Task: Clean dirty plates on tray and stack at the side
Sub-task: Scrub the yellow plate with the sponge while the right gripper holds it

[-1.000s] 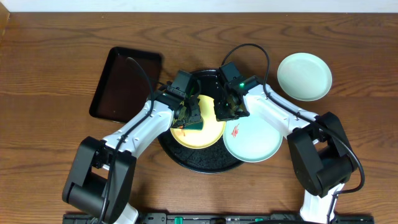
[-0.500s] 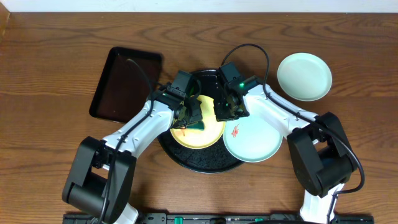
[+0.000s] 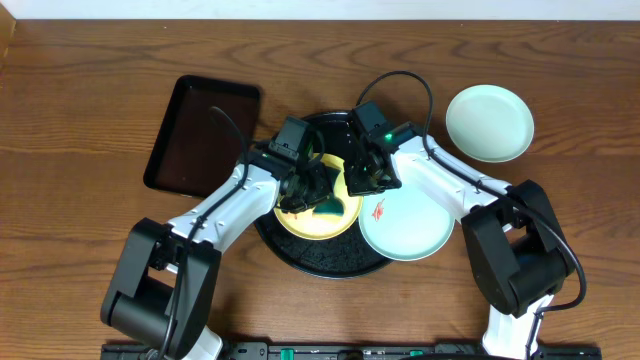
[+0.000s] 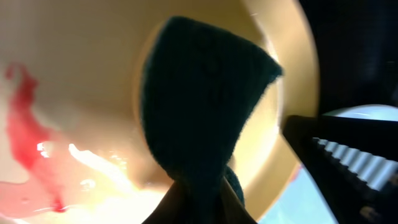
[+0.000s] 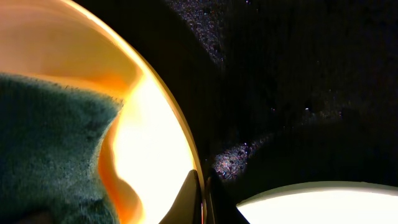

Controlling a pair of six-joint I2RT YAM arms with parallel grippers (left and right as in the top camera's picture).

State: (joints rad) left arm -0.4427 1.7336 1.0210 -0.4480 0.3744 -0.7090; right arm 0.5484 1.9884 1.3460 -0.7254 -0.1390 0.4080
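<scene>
Pinching a dark green sponge [image 4: 205,106], the left gripper [image 3: 308,195] presses it onto the yellow plate [image 3: 320,226] at the middle of the round black tray [image 3: 310,259], while the right gripper [image 3: 360,183] looks clamped on that plate's rim toward the tray's right side. The red smear [image 4: 25,134] lies beside the sponge, to its left in the left wrist view, so I judge the next wipe goes that way.

The pale yellow plate [image 3: 320,226] carries a red smear [image 4: 25,130] at its 9 o'clock and a dark green sponge [image 4: 199,106], all on the speckled black round tray [image 3: 320,260]. One mint-blue plate [image 3: 412,235] shows a red-orange streak [image 3: 381,211] at 10 o'clock; the other mint-blue plate [image 3: 489,122] is plain. The table [image 3: 90,80] is brown wood grain — the rectangular tray [image 3: 203,130] glossy black.
</scene>
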